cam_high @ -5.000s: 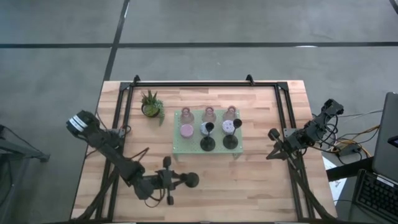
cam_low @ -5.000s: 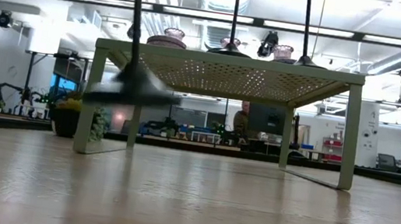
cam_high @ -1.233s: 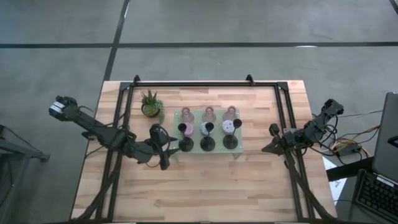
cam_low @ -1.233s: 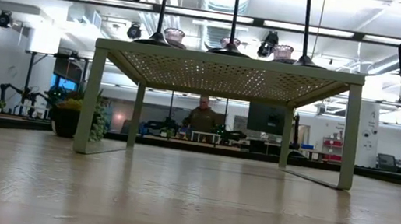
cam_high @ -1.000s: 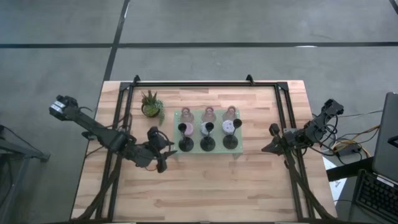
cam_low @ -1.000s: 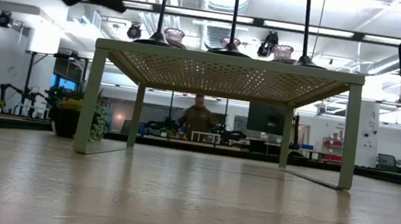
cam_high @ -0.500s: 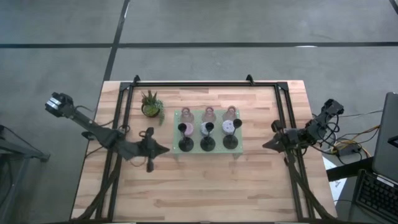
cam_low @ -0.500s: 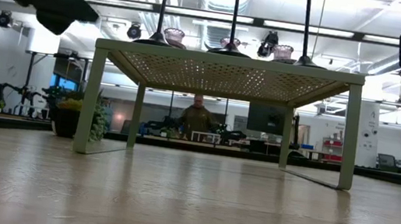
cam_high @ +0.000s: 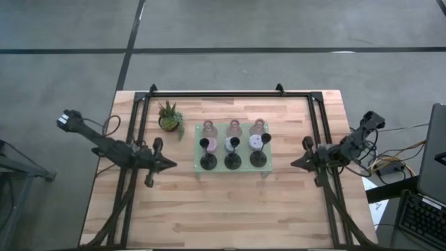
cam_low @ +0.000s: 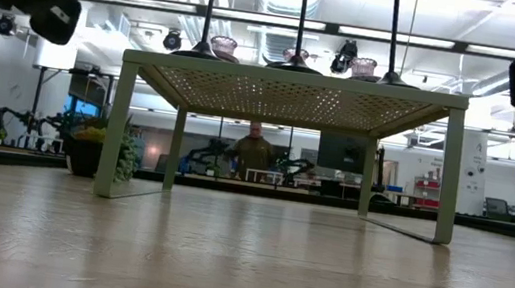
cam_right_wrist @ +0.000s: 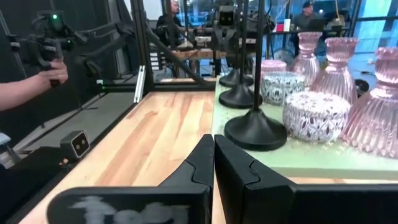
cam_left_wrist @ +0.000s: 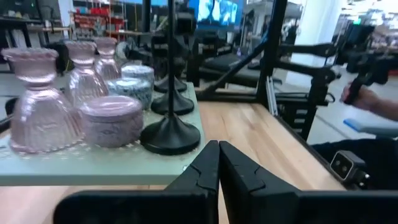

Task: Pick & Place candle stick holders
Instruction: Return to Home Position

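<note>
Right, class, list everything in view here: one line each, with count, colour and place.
glass candle holders: three, pinkish clear, tray's back row
squat candle holders: three, pale pink, blue-grey, lilac, middle row
black candle holders: three, black, front row
tray: one, pale green, table centre
potted plant: one, green, beside tray's back-left corner
table: one, light wood, under everything
people: several, in the room around
left hand: one, dark, shut, left of tray
right hand: one, dark, shut, right of tray

grey concrete floor (cam_high: pixel 279 28), bright ceiling lights (cam_low: pixel 255 17)
</note>
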`<state>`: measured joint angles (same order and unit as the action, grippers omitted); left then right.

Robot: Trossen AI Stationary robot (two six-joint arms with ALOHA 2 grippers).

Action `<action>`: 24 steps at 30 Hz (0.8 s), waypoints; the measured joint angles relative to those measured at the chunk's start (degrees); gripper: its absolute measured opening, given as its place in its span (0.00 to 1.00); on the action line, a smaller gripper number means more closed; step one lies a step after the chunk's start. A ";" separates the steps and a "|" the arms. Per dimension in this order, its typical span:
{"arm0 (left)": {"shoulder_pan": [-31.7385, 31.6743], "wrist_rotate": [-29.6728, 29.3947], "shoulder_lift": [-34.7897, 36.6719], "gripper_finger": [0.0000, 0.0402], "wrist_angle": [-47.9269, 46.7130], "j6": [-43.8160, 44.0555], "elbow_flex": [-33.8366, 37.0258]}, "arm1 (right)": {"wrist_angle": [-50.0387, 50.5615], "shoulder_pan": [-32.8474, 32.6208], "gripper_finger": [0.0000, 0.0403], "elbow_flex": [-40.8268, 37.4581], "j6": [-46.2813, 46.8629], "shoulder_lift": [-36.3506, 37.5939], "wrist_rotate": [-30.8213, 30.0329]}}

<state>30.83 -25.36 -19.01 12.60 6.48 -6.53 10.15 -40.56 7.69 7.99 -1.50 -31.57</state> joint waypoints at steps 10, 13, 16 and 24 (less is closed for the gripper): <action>0.02 -1.07 16.51 0.03 -13.34 -0.99 0.45 | -0.25 0.01 0.02 -1.71 2.29 0.00 -0.11; 0.02 -1.93 18.94 0.03 -14.95 -1.09 1.31 | -0.01 0.01 0.02 -1.86 2.25 -0.01 -0.09; 0.04 -3.08 18.87 0.03 -14.98 -0.71 2.99 | 0.06 0.01 0.02 -2.22 2.27 -0.03 -0.09; 0.02 -13.67 16.89 0.03 -12.59 3.82 4.66 | 0.18 -0.01 0.02 -2.37 1.02 -0.19 0.00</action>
<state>30.85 -39.03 -2.11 0.02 10.30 -1.87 10.33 -40.57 5.32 9.02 -1.69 -31.57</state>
